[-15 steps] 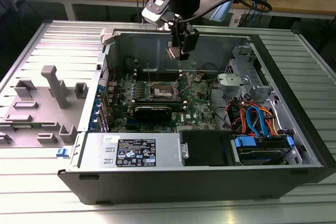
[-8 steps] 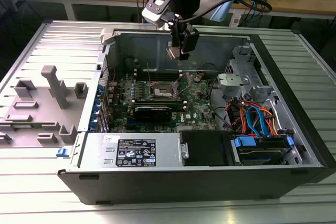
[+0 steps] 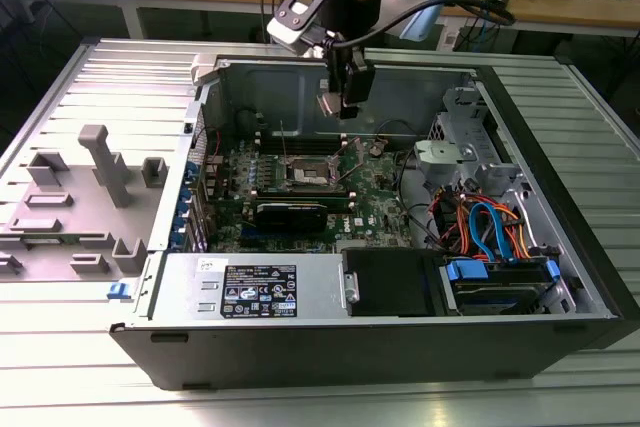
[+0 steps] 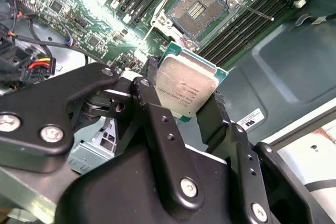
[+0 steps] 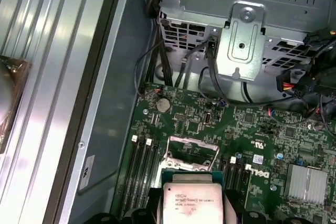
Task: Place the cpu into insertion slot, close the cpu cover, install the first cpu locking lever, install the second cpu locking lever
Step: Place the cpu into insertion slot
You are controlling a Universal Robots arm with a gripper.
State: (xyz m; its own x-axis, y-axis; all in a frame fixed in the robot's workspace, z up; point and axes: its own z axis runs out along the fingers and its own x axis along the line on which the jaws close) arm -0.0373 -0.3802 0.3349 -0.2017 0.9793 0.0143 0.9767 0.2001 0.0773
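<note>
My gripper (image 4: 185, 97) is clamped on the cpu (image 4: 189, 83), gripping two opposite edges. The insertion slot (image 4: 197, 8) lies uncovered straight out beyond the fingertips, clearly apart from the chip, not yet under it.

We see a small square cpu (image 4: 186, 90) with a silver-grey metal top and green rim, a matte black gripper (image 4: 185, 98), a green motherboard (image 3: 380, 209) dotted with silver solder, blue cables (image 3: 488, 232) and orange cables (image 3: 452, 215), a grey steel computer case (image 3: 280, 87), and a ridged, striped silver-grey tabletop (image 3: 60, 377).
</note>
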